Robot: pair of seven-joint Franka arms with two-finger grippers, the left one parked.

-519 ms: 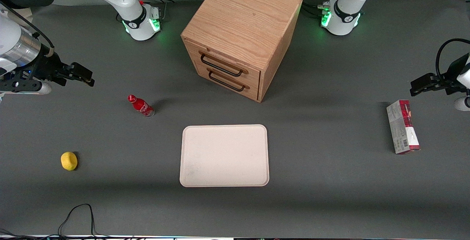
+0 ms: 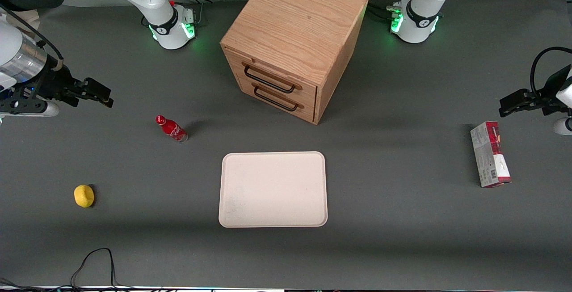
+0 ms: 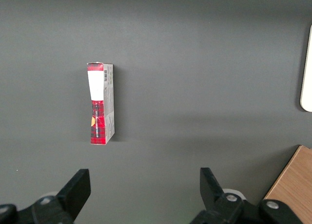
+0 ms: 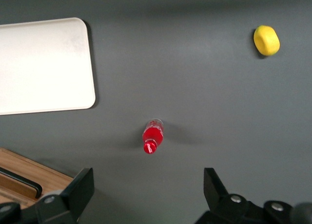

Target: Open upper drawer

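- Cabinet (image 2: pixel 292 44): light-oak box standing on the dark table (image 2: pixel 402 220), farther from the front camera than the tray; its drawer fronts are turned toward the working arm's end of the table.
- Upper drawer (image 2: pixel 272 77): the top one of two, shut flush with the cabinet face; a thin black bar handle (image 2: pixel 268 82) runs along its front.
- Lower drawer (image 2: pixel 279 99): directly beneath, also shut, with a matching black handle.
- Gripper (image 2: pixel 102 95): raised above the table at the working arm's end, well apart from the cabinet and touching nothing; the wrist view shows its two fingers (image 4: pixel 78 187) spread wide with bare table and the bottle between them.
- Bottle (image 2: pixel 171 129): small, red, upright on the table between the gripper and the cabinet, in front of the drawers and clear of them; seen from above in the wrist view (image 4: pixel 152 135).
- Tray (image 2: pixel 273 189): pale, rectangular with rounded corners, lying flat and nearer to the front camera than the cabinet.
- Lemon (image 2: pixel 84 195): yellow, resting on the table toward the working arm's end, nearer to the front camera than the bottle.
- Box (image 2: pixel 490 154): red and white carton lying on the table toward the parked arm's end, well apart from the tray.
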